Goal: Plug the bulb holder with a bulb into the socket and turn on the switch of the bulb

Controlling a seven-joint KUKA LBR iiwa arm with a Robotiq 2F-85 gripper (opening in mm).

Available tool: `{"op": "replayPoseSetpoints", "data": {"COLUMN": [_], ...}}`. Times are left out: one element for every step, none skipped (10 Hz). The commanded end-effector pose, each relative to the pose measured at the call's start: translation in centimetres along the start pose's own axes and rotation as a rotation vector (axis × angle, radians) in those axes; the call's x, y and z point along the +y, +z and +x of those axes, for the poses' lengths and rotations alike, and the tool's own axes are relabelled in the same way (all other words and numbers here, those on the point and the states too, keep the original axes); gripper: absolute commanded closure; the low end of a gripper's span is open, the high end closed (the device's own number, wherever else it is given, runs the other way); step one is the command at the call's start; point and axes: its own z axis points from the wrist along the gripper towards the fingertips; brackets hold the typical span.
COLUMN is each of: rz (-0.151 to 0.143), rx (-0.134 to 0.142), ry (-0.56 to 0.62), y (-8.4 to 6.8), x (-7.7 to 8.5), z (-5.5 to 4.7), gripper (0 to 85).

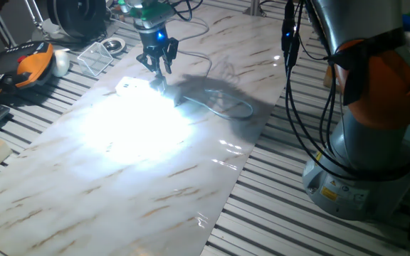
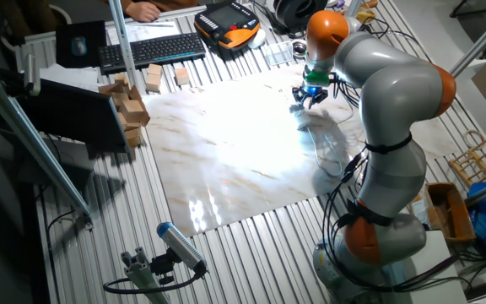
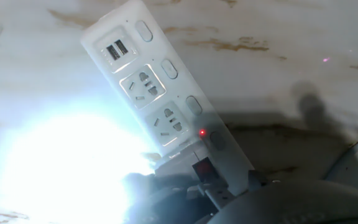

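Glowing bright white, the bulb (image 3: 73, 168) is flooding the marbled tabletop (image 1: 155, 192) with glare, and it is sitting in the bulb holder (image 3: 194, 168), which is plugged into the socket (image 3: 160, 106) at the strip's lower outlets. A small red light (image 3: 202, 132) is showing on the strip beside it. The end effector (image 1: 158, 65) is hovering just above the lit spot, its fingers pointing down and standing slightly apart, gripping the bulb holder. A grey cable (image 1: 226, 107) is looping away across the tabletop.
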Motion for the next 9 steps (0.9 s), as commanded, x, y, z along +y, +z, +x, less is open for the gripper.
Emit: {"op": "replayPoseSetpoints", "data": {"rz": [-0.001, 0.01, 0.012, 0.016, 0.015, 0.01, 0.003, -0.012, -0.05], "rx": [0.001, -0.004, 0.005, 0.005, -0.002, -0.001, -0.005, -0.013, -0.009], "ry": [0.0, -0.001, 0.002, 0.005, 0.002, 0.005, 0.002, -0.019, -0.073], "y": [0.0, -0.4, -1.0, -1.4, -1.5, -1.8, -2.5, -3.3, -4.2], "x": [0.0, 0.1, 0.2, 0.2, 0.2, 0.5, 1.0, 1.3, 1.3], "z": [0.0, 0.0, 0.0, 0.0, 0.1, 0.3, 0.7, 1.0, 1.3], "gripper": [51.0, 51.0, 51.0, 51.0, 51.0, 51.0, 51.0, 51.0, 85.0]}}
